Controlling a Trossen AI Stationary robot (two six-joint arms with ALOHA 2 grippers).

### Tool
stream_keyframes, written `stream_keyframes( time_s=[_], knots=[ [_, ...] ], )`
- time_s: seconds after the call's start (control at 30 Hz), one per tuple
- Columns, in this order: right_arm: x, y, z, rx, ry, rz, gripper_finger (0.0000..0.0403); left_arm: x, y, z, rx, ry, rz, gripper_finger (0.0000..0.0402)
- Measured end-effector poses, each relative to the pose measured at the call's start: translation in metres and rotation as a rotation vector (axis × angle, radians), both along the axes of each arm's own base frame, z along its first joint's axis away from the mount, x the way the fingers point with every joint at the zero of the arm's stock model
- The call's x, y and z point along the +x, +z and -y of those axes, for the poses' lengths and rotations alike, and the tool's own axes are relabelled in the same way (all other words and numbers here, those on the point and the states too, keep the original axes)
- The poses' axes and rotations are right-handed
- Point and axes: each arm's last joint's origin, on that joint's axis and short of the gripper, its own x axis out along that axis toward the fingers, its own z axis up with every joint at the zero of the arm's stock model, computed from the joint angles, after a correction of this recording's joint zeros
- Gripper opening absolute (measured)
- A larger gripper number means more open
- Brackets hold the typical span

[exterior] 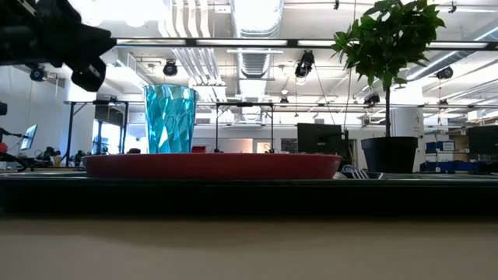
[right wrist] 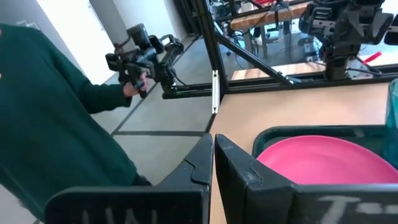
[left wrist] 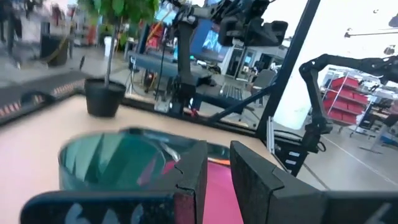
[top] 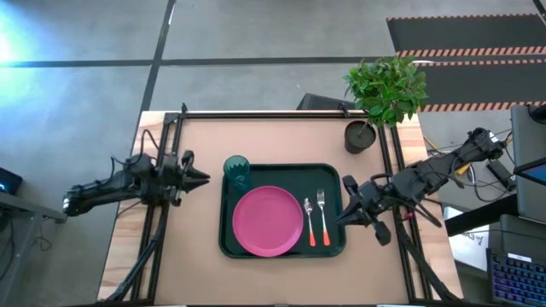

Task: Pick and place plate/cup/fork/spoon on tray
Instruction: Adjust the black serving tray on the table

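The dark green tray (top: 229, 243) lies mid-table. On it rest the pink plate (top: 268, 221), the spoon (top: 309, 223) and the fork (top: 322, 217) side by side to the plate's right, and the teal cup (top: 236, 169) upright at the tray's far left corner. My left gripper (top: 203, 177) hovers slightly open just left of the cup, above the table; the cup (left wrist: 112, 165) and plate (left wrist: 217, 193) show past its fingers. My right gripper (top: 343, 215) is shut and empty at the tray's right rim, beside the fork.
A potted plant (top: 363, 132) stands at the table's far right, behind the tray. Black frame rails (top: 162, 222) run along both table sides. A person in a green sleeve (right wrist: 50, 112) stands beyond the table's left side in the right wrist view.
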Motion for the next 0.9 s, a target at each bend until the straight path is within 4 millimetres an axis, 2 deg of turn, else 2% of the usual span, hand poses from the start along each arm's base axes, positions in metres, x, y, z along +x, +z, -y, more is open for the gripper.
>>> stream_keyframes(
  time_s=[0.17,0.4,0.7,0.8,0.9],
  knots=[
    [-0.003,0.002,0.001,0.02,-0.002,0.004,0.0009,0.004,-0.014,0.003,-0.075,-0.046,-0.046,0.0052],
    [-0.005,0.005,0.003,0.024,-0.003,0.014,0.0009,0.008,-0.021,0.014,-0.092,-0.159,0.015,0.0052],
    [-0.005,0.003,0.003,0.019,-0.004,-0.002,0.0009,0.011,-0.033,0.018,-0.074,-0.039,-0.089,0.0052],
    [-0.007,-0.004,0.004,0.051,-0.033,-0.101,0.0009,0.011,-0.033,0.017,-0.064,-0.008,-0.093,0.0052],
    [-0.01,-0.018,0.008,0.136,-0.173,-0.295,0.0009,0.01,-0.029,0.017,-0.032,-0.007,-0.079,0.0052]
  ],
)
